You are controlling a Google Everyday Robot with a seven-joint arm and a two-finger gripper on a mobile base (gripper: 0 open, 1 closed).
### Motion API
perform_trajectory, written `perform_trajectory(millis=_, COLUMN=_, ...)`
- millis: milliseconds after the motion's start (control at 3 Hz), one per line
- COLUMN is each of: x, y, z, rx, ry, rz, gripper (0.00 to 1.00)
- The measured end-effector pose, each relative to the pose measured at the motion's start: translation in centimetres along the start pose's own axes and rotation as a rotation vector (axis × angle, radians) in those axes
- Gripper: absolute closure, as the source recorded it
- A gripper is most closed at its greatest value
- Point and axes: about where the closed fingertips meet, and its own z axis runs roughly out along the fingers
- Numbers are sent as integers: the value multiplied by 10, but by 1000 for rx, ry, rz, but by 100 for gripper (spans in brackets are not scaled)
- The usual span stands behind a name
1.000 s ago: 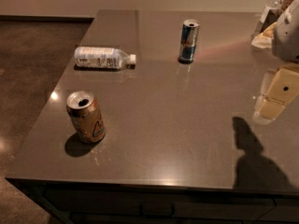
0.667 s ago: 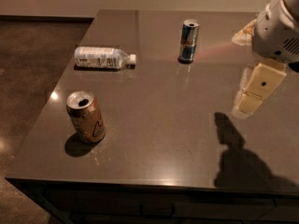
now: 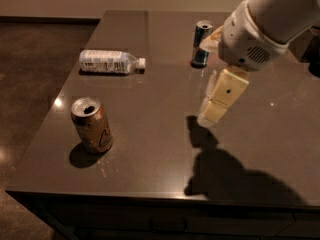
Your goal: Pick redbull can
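Note:
The redbull can [image 3: 200, 39], slim, blue and silver with a silver top, stands upright at the far middle of the dark table [image 3: 150, 134]. My gripper [image 3: 206, 83] comes in from the upper right on a white arm and hangs above the table just right of and in front of the can. It is open and empty. One cream finger [image 3: 220, 98] points down-left towards the table. The other finger [image 3: 212, 38] overlaps the can's right side.
A shorter orange-brown can [image 3: 92, 125] with an open top stands near the front left. A clear plastic bottle [image 3: 110, 62] with a white label lies on its side at the far left. The arm's shadow falls on the front right of the table.
The arm and gripper have moved left across the table, from the right edge of the view to right next to the redbull can. The cans and bottle have not moved.

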Motion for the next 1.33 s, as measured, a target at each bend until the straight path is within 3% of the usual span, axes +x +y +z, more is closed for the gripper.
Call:
perform_trajectory(millis=667, x=-62, y=20, z=46, rx=-54, ry=-113, rz=-58, gripper=0)
perform_trajectory(millis=1333, x=-103, y=40, z=87, rx=-100, ry=-161, rz=-87, gripper=0)
